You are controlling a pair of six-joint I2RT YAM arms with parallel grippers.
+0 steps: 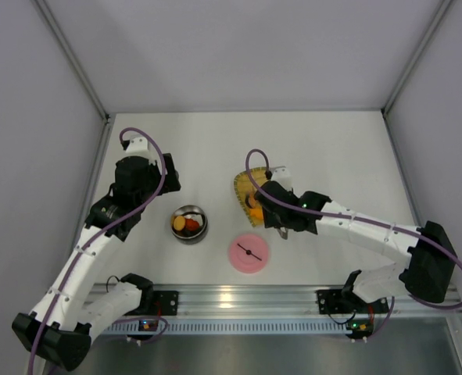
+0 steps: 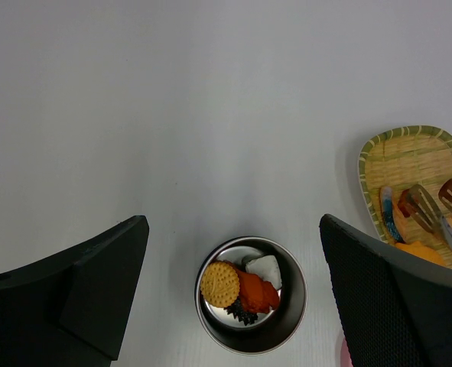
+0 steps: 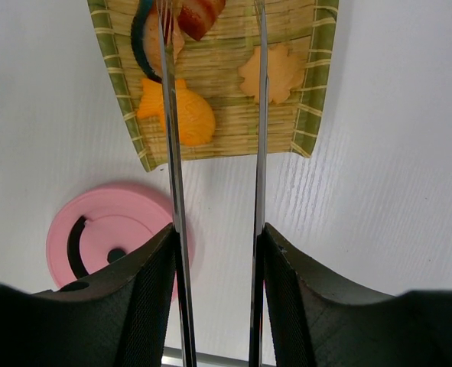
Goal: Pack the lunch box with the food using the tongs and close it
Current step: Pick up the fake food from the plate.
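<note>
The lunch box point(image 2: 250, 336) is a round steel bowl on the table, also visible from above point(image 1: 189, 233). It holds food: a round biscuit point(image 2: 219, 284), a red-orange piece point(image 2: 258, 292), a white piece and a dark one. My left gripper point(image 2: 233, 225) hangs open above it, holding nothing. My right gripper point(image 3: 218, 237) is shut on the tongs point(image 3: 171, 153), one finger against each arm. The tong tips point(image 2: 421, 205) reach over the yellow tray point(image 3: 317, 84). More food lies there: an orange fish shape point(image 3: 183, 115), a flower shape point(image 3: 271, 73) and a red-brown piece point(image 3: 199, 15) between the tong arms.
The pink lid point(image 1: 248, 252) with its black handle lies flat on the table, between the bowl and the tray and nearer the front edge. In the right wrist view the pink lid point(image 3: 107, 233) sits just left of the tongs. White walls enclose the table.
</note>
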